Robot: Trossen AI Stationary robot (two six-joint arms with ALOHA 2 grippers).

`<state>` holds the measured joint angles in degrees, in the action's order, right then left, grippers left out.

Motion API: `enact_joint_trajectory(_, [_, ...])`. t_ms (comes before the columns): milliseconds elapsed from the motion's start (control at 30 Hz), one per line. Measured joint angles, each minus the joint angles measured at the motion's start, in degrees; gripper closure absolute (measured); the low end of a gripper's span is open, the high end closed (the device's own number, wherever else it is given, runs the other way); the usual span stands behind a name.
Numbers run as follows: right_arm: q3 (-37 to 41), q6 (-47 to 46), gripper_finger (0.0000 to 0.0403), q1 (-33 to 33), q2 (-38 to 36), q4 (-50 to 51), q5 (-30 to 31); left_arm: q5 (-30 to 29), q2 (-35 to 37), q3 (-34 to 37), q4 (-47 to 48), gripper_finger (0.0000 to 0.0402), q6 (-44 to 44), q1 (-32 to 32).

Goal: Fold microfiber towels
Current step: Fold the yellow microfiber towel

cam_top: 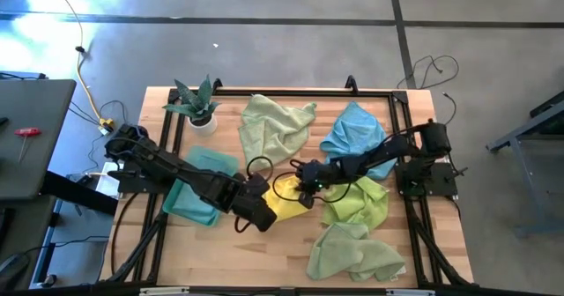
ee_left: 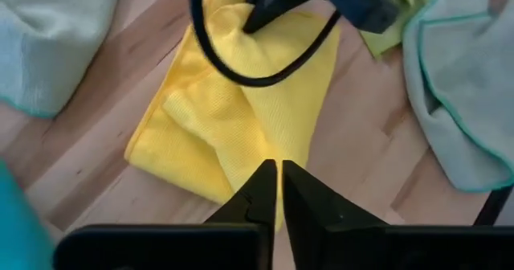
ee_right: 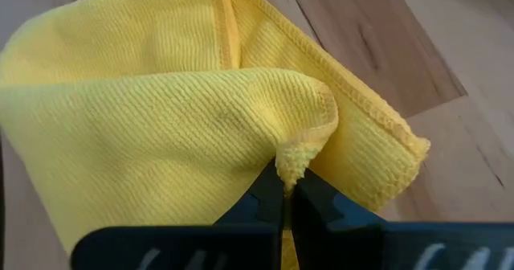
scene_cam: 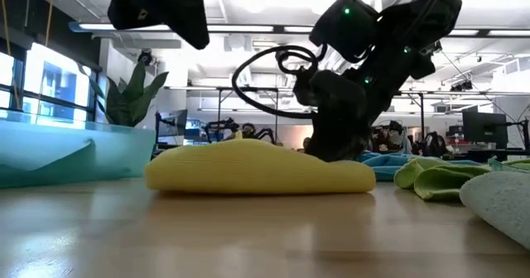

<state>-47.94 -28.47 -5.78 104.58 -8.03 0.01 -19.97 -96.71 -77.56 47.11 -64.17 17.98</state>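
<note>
A grey concrete floor surrounds the wooden desk (cam_top: 264, 252), and a bright open workshop shows behind it. The yellow towel (cam_top: 284, 201) lies bunched near the middle of the desk, partly folded over itself. The right gripper (ee_right: 284, 191) is pinched tight on a fold of that towel, the cloth puckered between its fingertips. The left gripper (ee_left: 278, 191) hangs well above the towel's near edge, its fingers almost together with only a thin gap and nothing in them. A teal towel (cam_top: 196, 190) lies under the left arm beside a potted plant (cam_top: 199, 102). A pale green towel (cam_top: 275, 125) and a blue towel (cam_top: 354, 130) lie at the back, with two more green towels (cam_top: 354, 254) crumpled at the front right.
</note>
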Motion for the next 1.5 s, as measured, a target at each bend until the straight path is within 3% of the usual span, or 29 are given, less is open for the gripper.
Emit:
enact_joint_trajectory(233, [0.0,0.0,0.0403,-0.2,-0.1,0.6,-1.4,8.1,-2.3,0.1,2.0,0.0296,-1.0,-2.4])
enact_joint_trajectory(467, [-0.1,-1.5,0.0403,-0.2,-0.2,2.1,-3.4,6.3,-6.7,0.8,0.9,0.0222,-1.9,-4.9])
enact_joint_trajectory(667, [-0.1,-1.7,0.0403,-0.2,-0.2,2.8,-3.7,8.6,-5.2,11.3,-11.7,0.0218,-3.2,-5.3])
enact_joint_trajectory(900, [-0.1,-3.1,0.0403,-0.2,-0.2,3.1,-4.5,10.6,0.2,25.8,-39.1,0.0228,-4.1,-6.2])
enact_joint_trajectory(1133, [-0.1,-5.2,0.0402,0.7,-0.2,3.6,-4.9,1.9,1.6,28.9,-39.1,0.0229,-1.2,-7.3])
enact_joint_trajectory(1333, [0.0,-6.3,0.0402,1.3,-0.2,3.6,-5.4,1.4,0.6,28.9,-38.7,0.0229,1.4,-9.7])
enact_joint_trajectory(1500, [0.0,-7.6,0.0402,1.3,-0.2,3.6,-5.1,5.0,0.6,28.9,-39.8,0.0229,4.7,-11.4])
